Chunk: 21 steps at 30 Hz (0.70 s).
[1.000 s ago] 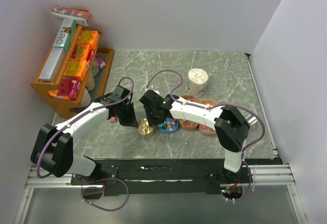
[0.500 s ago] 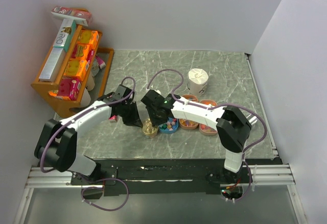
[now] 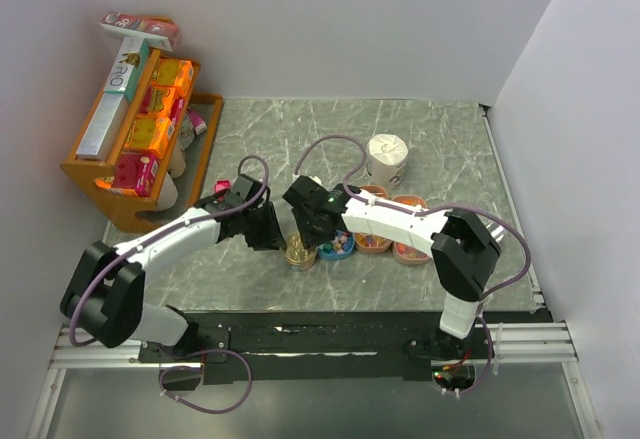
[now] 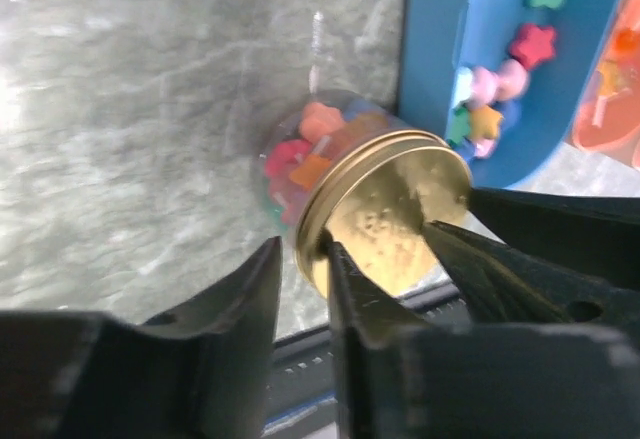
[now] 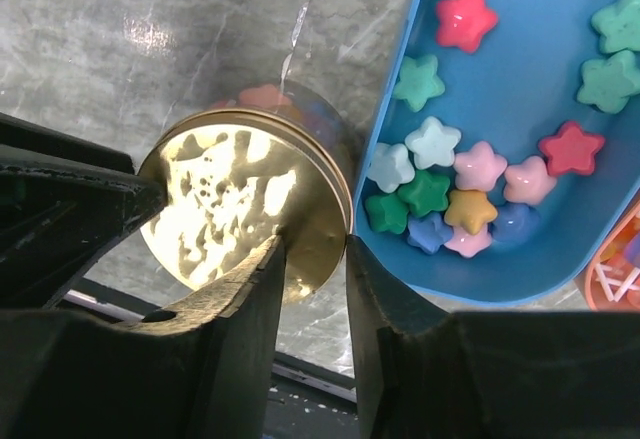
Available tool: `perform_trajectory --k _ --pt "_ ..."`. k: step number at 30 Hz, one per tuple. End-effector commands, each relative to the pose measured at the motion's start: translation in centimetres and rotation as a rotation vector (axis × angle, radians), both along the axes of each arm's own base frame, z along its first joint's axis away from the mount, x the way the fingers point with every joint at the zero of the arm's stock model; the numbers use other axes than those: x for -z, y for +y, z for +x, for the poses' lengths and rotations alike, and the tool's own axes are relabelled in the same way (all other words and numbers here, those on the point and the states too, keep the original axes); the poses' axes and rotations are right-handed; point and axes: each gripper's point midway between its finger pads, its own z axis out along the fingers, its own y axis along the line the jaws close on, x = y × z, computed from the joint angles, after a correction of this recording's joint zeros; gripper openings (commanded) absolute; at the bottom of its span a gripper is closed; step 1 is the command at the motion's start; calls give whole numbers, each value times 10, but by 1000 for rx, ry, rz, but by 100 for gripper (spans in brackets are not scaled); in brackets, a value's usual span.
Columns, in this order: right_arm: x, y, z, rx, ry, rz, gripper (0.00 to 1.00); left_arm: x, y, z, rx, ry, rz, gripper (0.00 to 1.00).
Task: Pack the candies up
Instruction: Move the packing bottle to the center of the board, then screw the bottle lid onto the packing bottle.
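A small clear jar [image 3: 298,253] with a gold lid [image 4: 395,204] stands on the marble table, filled with mixed-colour candies [image 4: 305,154]. More star-shaped candies [image 5: 480,174] lie in a blue tray [image 5: 560,259] just right of the jar, also seen from above [image 3: 335,246]. My left gripper [image 4: 305,279] touches the lid's left rim, jaws part open. My right gripper [image 5: 315,274] rests part open at the lid's right rim [image 5: 235,204] against the tray's edge. From above, the left gripper [image 3: 283,241] and right gripper [image 3: 310,239] meet over the jar.
Two orange trays [image 3: 372,241] [image 3: 408,251] sit right of the blue one. A white paper cup [image 3: 387,159] stands behind them. A wooden rack [image 3: 100,194] with orange boxes is at the far left. The table's front edge [image 3: 300,309] is close to the jar.
The jar has shifted a little to the right, up against the blue tray, with both grippers moving along with it. The left arm has reached further right.
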Motion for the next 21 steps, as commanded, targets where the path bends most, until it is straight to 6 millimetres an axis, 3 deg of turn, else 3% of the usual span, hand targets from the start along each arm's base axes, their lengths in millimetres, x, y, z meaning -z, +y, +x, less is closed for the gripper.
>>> perform_trajectory --k 1,3,4,7,11,13,21 --pt "-20 -11 -3 23 -1 20 39 2 35 4 -108 -75 161 42" --pt "-36 -13 0 39 -21 36 40 -21 37 14 -140 -165 135 53" --pt "-40 -14 2 43 -28 43 41 -27 39 15 -157 -187 131 69" --pt "-63 -17 8 64 -58 75 48 -50 45 20 -185 -280 111 87" --pt "-85 -23 14 81 -72 121 60 -69 48 11 -169 -406 19 95" --pt "-88 -26 18 93 -53 146 66 -70 53 8 -204 -440 4 99" --pt "-95 -45 29 102 -41 171 87 -81 82 3 -382 -574 -47 96"
